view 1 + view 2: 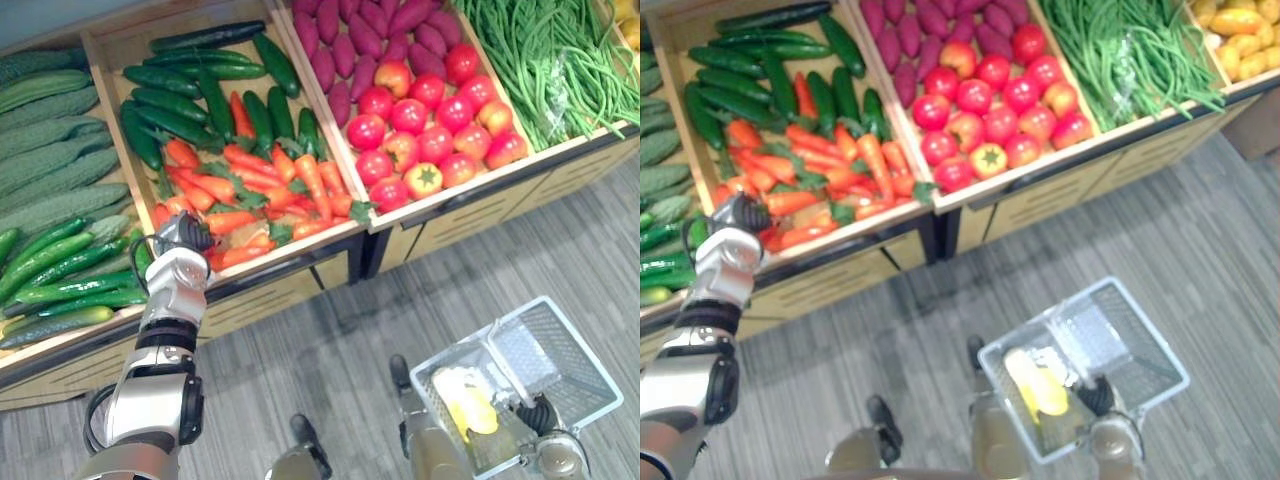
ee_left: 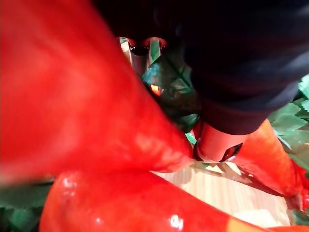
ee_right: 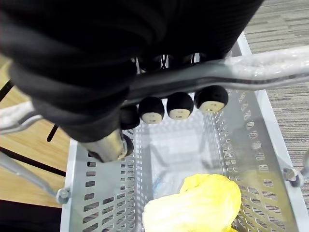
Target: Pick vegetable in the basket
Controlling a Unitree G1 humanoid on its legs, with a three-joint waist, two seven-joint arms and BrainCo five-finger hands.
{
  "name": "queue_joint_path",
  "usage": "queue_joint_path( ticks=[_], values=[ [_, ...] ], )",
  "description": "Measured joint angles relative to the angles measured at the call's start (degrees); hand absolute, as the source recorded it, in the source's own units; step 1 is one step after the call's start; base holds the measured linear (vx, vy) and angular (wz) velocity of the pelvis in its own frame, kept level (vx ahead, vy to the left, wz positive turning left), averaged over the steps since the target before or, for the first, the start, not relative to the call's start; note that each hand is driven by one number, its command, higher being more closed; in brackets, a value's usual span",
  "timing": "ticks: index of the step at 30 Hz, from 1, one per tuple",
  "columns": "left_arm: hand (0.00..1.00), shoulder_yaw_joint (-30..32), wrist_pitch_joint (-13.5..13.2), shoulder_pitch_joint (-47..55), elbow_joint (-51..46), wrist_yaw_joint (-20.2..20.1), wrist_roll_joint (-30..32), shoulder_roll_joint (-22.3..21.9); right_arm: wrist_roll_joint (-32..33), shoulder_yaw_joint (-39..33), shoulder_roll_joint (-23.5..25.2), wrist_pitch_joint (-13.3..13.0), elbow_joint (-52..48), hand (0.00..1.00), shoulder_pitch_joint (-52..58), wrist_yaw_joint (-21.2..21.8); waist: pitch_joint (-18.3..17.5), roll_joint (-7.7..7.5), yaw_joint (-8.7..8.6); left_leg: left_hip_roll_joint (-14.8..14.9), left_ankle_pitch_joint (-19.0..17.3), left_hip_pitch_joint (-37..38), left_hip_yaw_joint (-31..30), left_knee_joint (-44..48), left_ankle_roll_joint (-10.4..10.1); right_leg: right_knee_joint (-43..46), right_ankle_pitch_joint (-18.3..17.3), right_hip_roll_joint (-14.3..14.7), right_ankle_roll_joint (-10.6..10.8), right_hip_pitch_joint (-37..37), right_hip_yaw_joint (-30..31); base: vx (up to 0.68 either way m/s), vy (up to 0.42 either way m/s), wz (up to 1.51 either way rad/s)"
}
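Orange carrots (image 1: 270, 185) with green tops lie in a wooden crate on the stand. My left hand (image 1: 180, 240) reaches into the crate's front left corner, down among them. Up close in the left wrist view, carrots (image 2: 72, 96) press against the hand and hide most of its fingers (image 2: 217, 142). My right hand (image 1: 545, 420) hangs low at the right, fingers (image 3: 180, 104) curled round the handle (image 3: 270, 67) of a grey plastic basket (image 1: 575, 350). A yellow vegetable (image 3: 198, 203) lies in the basket.
Dark cucumbers (image 1: 190, 100) lie behind the carrots, with bumpy gourds (image 1: 50, 150) in the crate to the left. Tomatoes (image 1: 430, 130), purple sweet potatoes (image 1: 370, 40), green beans (image 1: 560, 60) and yellow produce (image 1: 1240, 30) fill crates to the right. Grey floor (image 1: 330, 340) lies before the stand.
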Motion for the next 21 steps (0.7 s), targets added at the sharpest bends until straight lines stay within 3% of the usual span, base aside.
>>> queue_joint_path(
  ticks=[17, 21],
  values=[
    [1.00, -1.76, 1.18, 4.85, -10.35, -0.75, 0.09, -1.70, -0.07, -0.03, 0.02, -0.01, 1.60, 1.00, 0.15, 0.02, 0.02, -0.01, 1.27, -0.01, 0.03, 0.55, -0.76, 0.34, 0.04, -0.07, 0.02, -0.05, 0.03, 0.97, -0.26, -0.02, -0.024, 0.01],
    [1.00, -1.74, 1.18, 6.40, -16.91, -0.59, 0.11, -1.70, -0.59, -0.10, 0.13, -0.01, 1.82, 1.00, 0.23, 0.07, 0.01, -0.01, 1.32, -0.04, 0.03, 0.84, -1.38, 0.35, 0.05, -0.24, 0.03, -0.16, 0.04, 1.77, -0.68, -0.01, -0.029, 0.07]
  ],
)
